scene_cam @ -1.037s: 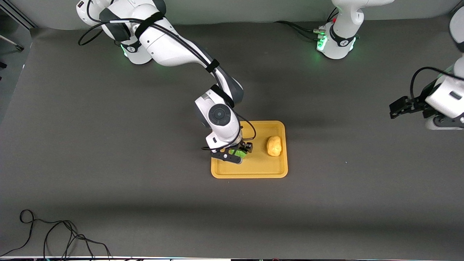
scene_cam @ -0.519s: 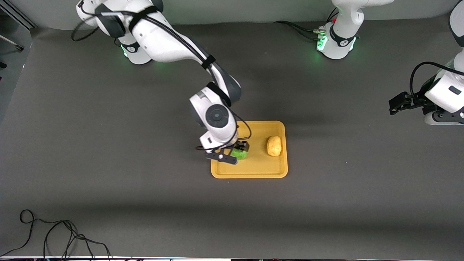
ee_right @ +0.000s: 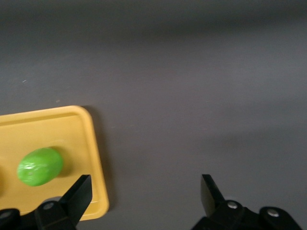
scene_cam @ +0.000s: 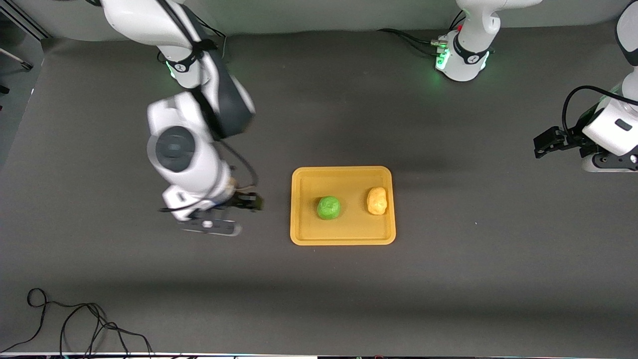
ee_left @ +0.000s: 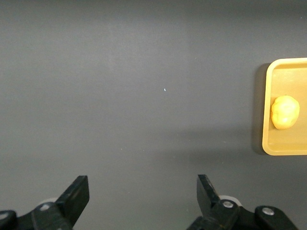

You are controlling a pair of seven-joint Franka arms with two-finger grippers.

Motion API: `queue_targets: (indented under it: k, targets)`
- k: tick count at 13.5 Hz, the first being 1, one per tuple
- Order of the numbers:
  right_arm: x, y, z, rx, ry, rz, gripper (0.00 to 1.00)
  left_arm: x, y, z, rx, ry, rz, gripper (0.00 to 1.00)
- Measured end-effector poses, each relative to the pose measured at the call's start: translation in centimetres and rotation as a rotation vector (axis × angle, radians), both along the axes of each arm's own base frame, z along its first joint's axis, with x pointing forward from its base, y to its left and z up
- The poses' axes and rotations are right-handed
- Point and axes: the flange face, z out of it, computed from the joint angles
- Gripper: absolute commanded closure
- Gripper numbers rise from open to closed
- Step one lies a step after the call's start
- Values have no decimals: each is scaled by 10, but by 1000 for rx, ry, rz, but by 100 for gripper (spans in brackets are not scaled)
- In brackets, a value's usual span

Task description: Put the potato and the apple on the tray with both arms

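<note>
The orange-yellow tray (scene_cam: pixel 304 234) lies mid-table. On it sit the round green apple (scene_cam: pixel 329 207) and the lumpy yellow-tan potato (scene_cam: pixel 377 200), apart from each other, the potato toward the left arm's end. My right gripper (scene_cam: pixel 234 212) is open and empty, up over bare table beside the tray, toward the right arm's end. Its wrist view shows the apple (ee_right: pixel 40 166) on the tray (ee_right: pixel 91 143). My left gripper (scene_cam: pixel 543 142) is open and empty, over bare table toward the left arm's end. Its wrist view shows the potato (ee_left: pixel 285 112) on the tray (ee_left: pixel 266 115).
A black cable (scene_cam: pixel 75 324) lies coiled on the table near the front camera at the right arm's end. The two green-lit arm bases (scene_cam: pixel 461 60) stand along the table's edge farthest from the camera. The table is a dark grey mat.
My right gripper has let go of the apple on the tray and has pulled away toward the right arm's end, rising. The left gripper has barely moved.
</note>
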Motion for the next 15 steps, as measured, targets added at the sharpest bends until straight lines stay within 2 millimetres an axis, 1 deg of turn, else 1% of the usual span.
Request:
queue_targets:
  k: [2, 5, 7, 9, 10, 11, 12, 15]
  targets:
    - [-6, -42, 18, 15, -6, -12, 0, 0, 0, 0, 0, 0, 0, 0]
    - [-20, -101, 56, 57, -28, -16, 0, 0, 0, 0, 0, 1, 0, 0]
    - [-25, -139, 79, 67, -50, 35, 0, 0, 0, 0, 0, 1, 0, 0]
    - [-29, -182, 93, 83, -39, 46, 0, 0, 0, 0, 0, 1, 0, 0]
    - [-32, -201, 99, 88, -29, 49, 0, 0, 0, 0, 0, 1, 0, 0]
    - [-35, -215, 105, 73, -24, 53, 0, 0, 0, 0, 0, 1, 0, 0]
    - [-40, -225, 111, 57, -21, 55, 0, 0, 0, 0, 0, 1, 0, 0]
    - [-50, -246, 125, 54, -15, 59, 0, 0, 0, -1, 0, 1, 0, 0]
